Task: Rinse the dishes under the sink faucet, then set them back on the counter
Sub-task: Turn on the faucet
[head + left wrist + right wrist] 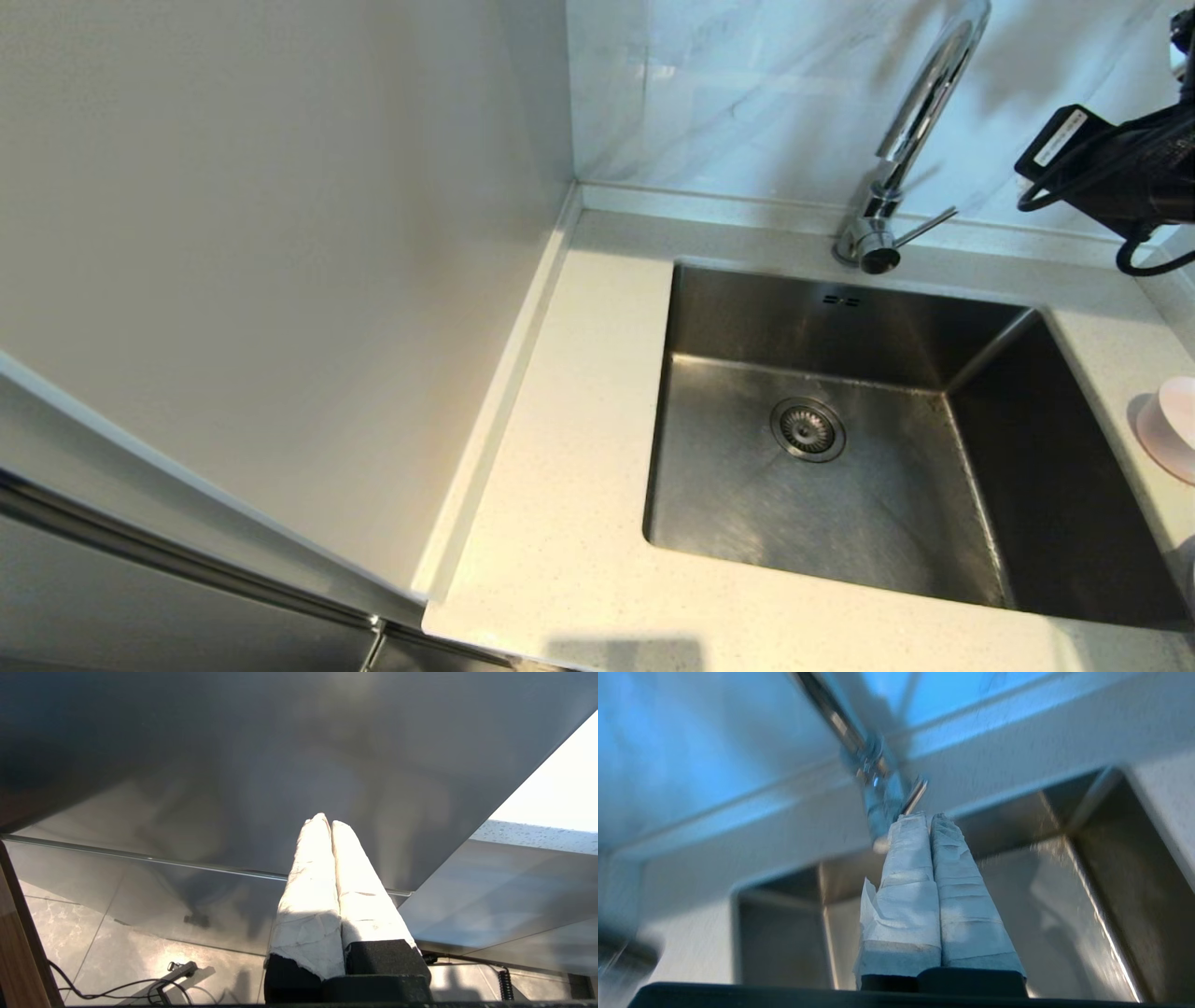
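The steel sink (840, 317) lies empty, its drain strainer (808, 429) bare. Behind it stands the chrome faucet (920, 112) with its thin lever (924, 227) pointing right. A pale pink bowl (1172, 425) sits on the counter (560, 448) at the right edge of the head view. The white dish and the lilac plate are out of view. My right arm (1120, 163) hangs at the upper right, right of the faucet. In its wrist view the right gripper (929, 817) is shut and empty, tips close to the faucet's base (882, 807) and lever (916, 794). My left gripper (327, 822) is shut and empty, parked low.
A tall pale wall panel (233, 233) borders the counter on the left, a marble backsplash (747, 84) runs behind. A steel appliance front (140, 597) lies at the lower left. The left wrist view faces a grey cabinet panel (233, 765) above a tiled floor (117, 952) with cables.
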`<state>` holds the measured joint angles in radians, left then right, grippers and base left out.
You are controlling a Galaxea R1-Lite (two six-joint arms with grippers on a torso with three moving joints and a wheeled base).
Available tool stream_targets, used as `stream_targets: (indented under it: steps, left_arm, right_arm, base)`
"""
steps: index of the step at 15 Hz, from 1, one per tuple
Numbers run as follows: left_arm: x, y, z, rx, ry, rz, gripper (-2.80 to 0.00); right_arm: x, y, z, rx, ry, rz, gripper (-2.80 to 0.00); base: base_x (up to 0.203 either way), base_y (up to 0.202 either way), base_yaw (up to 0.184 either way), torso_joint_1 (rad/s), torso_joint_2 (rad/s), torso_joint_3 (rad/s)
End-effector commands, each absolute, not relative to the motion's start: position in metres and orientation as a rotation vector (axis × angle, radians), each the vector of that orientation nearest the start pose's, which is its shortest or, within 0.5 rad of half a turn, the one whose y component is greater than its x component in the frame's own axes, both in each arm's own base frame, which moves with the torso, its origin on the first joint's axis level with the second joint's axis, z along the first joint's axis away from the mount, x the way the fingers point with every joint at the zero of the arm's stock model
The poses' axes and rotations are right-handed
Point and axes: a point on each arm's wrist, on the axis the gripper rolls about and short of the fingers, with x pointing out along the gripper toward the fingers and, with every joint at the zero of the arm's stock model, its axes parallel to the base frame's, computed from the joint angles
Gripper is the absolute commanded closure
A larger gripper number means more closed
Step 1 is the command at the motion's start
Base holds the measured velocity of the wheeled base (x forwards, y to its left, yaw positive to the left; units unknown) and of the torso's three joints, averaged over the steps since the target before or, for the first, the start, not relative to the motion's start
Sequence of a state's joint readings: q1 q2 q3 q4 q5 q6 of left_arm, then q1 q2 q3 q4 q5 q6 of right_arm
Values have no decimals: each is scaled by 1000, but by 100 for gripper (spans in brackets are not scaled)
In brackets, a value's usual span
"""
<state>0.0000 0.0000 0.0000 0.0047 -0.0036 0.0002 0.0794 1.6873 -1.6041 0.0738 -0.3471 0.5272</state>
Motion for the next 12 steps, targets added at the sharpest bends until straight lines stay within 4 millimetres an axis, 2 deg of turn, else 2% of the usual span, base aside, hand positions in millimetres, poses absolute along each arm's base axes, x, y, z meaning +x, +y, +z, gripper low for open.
stream_targets:
  steps: [1,5,8,12]
  left_arm:
    - [-23,0,75,0,5,-3,0]
    - [-23,0,75,0,5,-4,0]
    - [-23,0,75,0,5,-3,0]
    - [-23,0,75,0,5,-3,0]
  right_arm:
    - [346,20,326,483,56,-325,0]
    - [364,22,313,475,75,-330,0]
    - [378,21,315,492,-2,-316,0]
    - [397,22,300,496,-20,-315,0]
  base:
    - [0,0,0,0,0,0]
    - [0,0,0,0,0,0]
    - [0,0,0,0,0,0]
    - [0,0,0,0,0,0]
